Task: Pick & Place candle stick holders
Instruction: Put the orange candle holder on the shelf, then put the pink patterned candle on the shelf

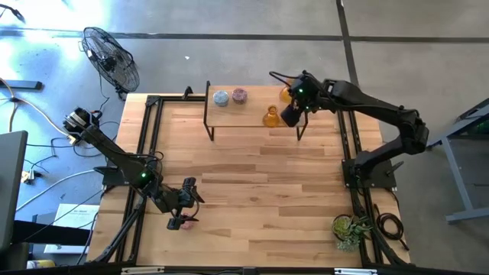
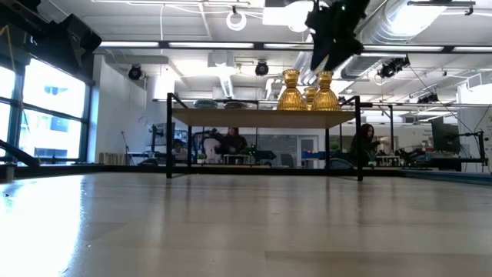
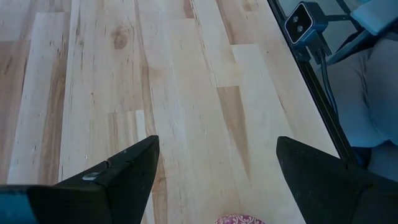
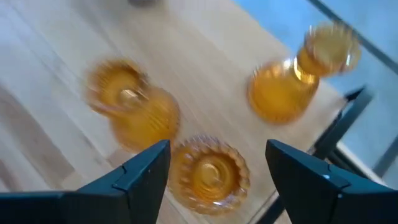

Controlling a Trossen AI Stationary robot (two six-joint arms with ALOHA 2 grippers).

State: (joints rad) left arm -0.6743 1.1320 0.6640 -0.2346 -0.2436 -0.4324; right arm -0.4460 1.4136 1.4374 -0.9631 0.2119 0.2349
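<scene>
A raised wooden shelf [image 1: 252, 114] stands at the table's far side. On it rest a pale blue holder [image 1: 221, 97], a pink holder [image 1: 239, 95] and three amber flask-shaped holders [image 4: 134, 109] [image 4: 208, 171] [image 4: 292, 81] at its right end. My right gripper [image 1: 294, 113] [image 4: 217, 146] is open above the amber ones, as the low view [image 2: 330, 31] shows. A second pink holder [image 1: 183, 222] [image 3: 239, 219] sits on the table near the front left. My left gripper [image 1: 186, 202] [image 3: 217, 142] is open right by it.
A green leafy plant [image 1: 350, 227] stands at the table's front right corner. Black frame rails [image 1: 153, 137] run along the table's left and right sides. A fan [image 1: 111, 57] stands on the floor beyond the far left corner. The table's middle is bare wood.
</scene>
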